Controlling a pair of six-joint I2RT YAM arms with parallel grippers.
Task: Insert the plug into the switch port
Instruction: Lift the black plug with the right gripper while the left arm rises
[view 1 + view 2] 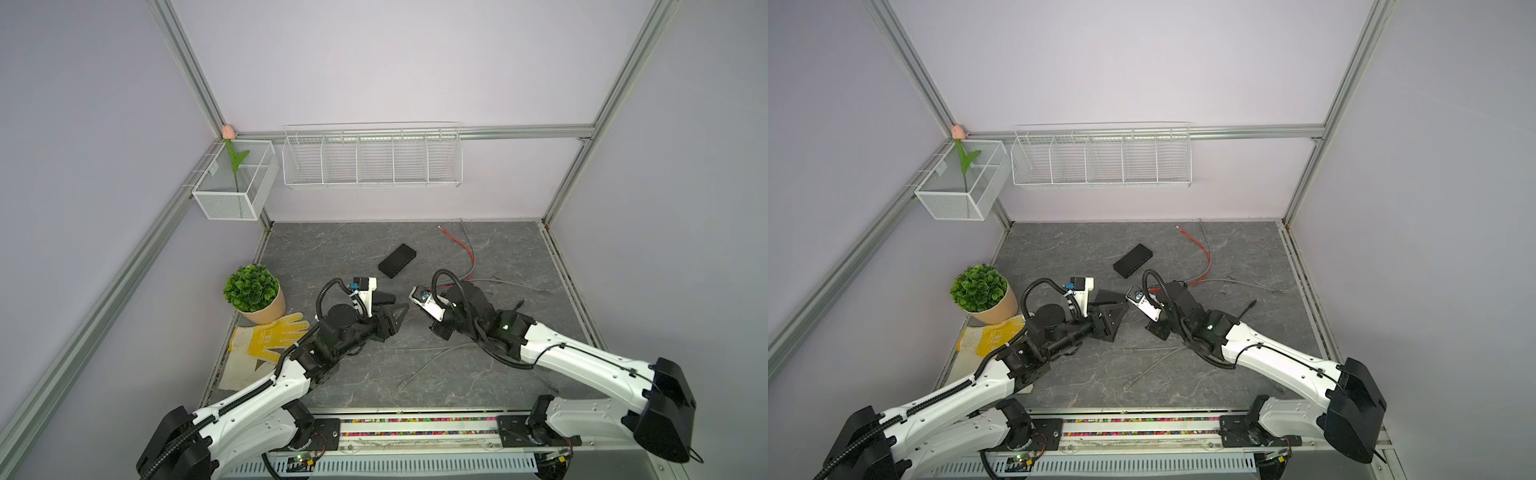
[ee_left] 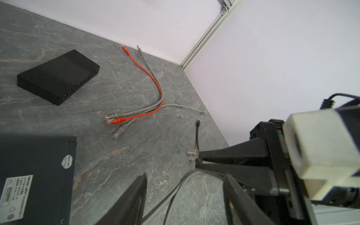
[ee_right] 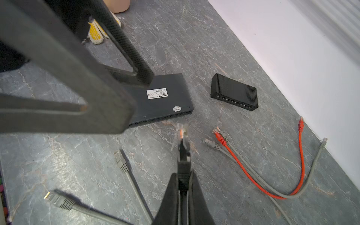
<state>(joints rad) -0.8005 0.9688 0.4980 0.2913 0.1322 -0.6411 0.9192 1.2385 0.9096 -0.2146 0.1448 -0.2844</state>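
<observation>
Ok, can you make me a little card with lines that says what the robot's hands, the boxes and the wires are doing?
right gripper: shut on the plug
left gripper: open, holding nothing, next to the flat switch
flat switch: lies label side up, port side turned toward the plug
ribbed switch: further back, ports empty
red cable: loose on the table
grey cables: loose on the table
plug in a port: not yet
</observation>
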